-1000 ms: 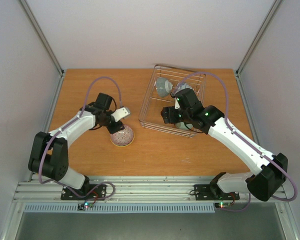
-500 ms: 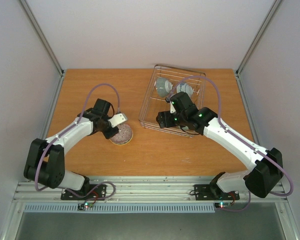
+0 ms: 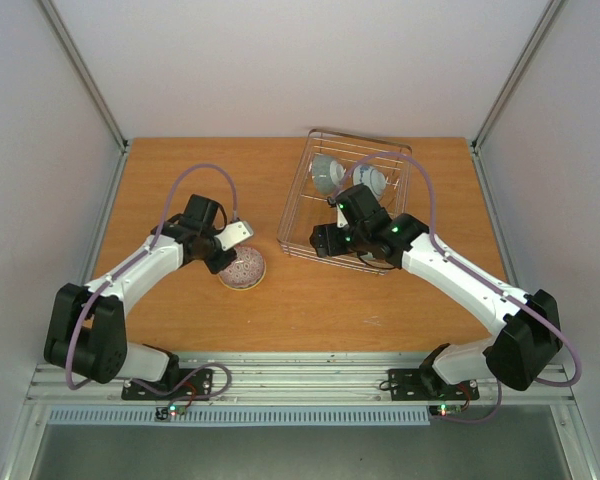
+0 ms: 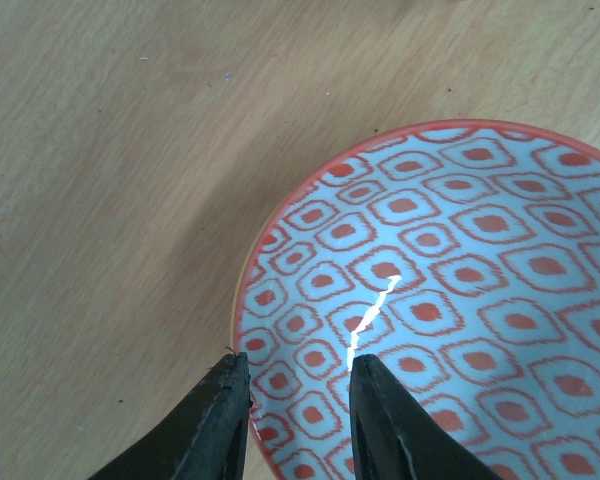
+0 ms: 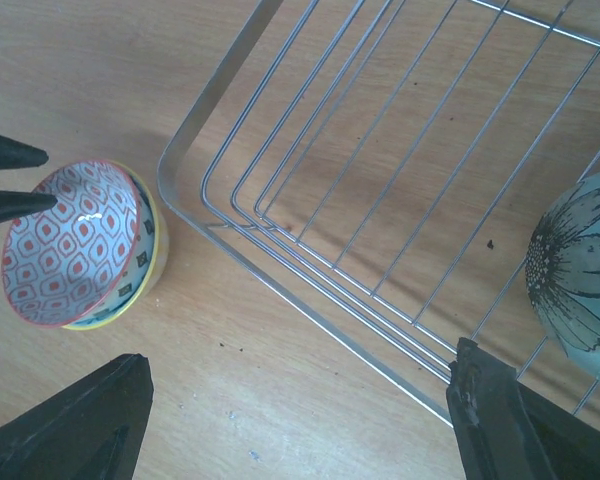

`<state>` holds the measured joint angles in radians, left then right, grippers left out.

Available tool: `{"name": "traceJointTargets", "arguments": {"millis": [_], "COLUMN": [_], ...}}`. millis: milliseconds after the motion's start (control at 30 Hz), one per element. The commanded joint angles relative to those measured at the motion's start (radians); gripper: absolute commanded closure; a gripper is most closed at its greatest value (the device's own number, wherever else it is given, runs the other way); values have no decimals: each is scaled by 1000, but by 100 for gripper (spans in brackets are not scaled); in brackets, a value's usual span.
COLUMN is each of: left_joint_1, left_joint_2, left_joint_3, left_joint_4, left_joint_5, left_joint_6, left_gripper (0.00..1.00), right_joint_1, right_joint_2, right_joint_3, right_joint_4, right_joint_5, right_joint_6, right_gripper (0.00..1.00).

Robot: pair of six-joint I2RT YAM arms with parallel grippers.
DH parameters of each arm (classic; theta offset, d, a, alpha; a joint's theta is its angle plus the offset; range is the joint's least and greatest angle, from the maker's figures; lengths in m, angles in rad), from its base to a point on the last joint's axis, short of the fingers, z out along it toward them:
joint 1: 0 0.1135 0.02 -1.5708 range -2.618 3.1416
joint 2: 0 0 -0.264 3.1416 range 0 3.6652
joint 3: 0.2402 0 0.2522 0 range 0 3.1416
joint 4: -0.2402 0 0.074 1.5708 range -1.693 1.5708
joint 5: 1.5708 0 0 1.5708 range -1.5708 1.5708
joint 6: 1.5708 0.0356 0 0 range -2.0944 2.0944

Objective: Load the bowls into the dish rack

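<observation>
Now, everything turns on one line: the dish rack (image 3: 297,190) lies to the right of the pink-red bowl (image 3: 243,269), and only just. The bowl sits tilted in a yellow-rimmed bowl on the table (image 3: 180,180) beside the rack's near left corner, close to the wire but apart from it, as your right wrist view shows.

Your left gripper (image 4: 298,365) is at it. The jaws are narrow and set across the rim on the bowl's left side, one finger (image 4: 215,425) outside the wall and the other inside on the pattern. I judge that a hover at the rim, not a pinch. So the rack is on the far side of the bowl from the pincer, and the carry goes up, then rightward and a little away from you, over the rack's left wall. The bowl is round, so it has no long axis to line up.

Your right gripper (image 5: 298,355) is spread wide, holds nothing and hangs over the rack's near edge. It is nearer the rack but farther from this bowl. A pale grey-green bowl (image 3: 327,172) and a flower-printed bowl (image 3: 368,180) lie at the rack's far end, and the near left corner shows bare wire. Watch the right arm there, since it may crowd the way in.
</observation>
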<state>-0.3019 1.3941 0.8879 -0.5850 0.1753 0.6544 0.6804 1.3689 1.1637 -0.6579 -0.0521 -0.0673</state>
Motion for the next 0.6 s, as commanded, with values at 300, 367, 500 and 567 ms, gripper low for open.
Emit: {"name": "traceJointTargets", "arguments": {"millis": [300,367,500,567], "left_joint_1": [14,15,15,15], "left_joint_2": [43,51,61,68], "left_joint_3": [-10,-12,-12,-9], "left_joint_4": [66,66,69,68], "left_joint_5": [-27,-22,-26,-26], "left_joint_6": [-16,-16,-17,-16], "left_gripper": [67,67,67,67], "right_joint_1": [13,13,12,13], "right_joint_2": [1,2,7,9], "right_joint_3": [-12,-13,-14,-15], "right_joint_4": [15,15,16,19], "right_joint_5": [-21,-22,-26,-29], "right_joint_6": [10,10,10,11], "right_gripper": [18,18,18,18]}}
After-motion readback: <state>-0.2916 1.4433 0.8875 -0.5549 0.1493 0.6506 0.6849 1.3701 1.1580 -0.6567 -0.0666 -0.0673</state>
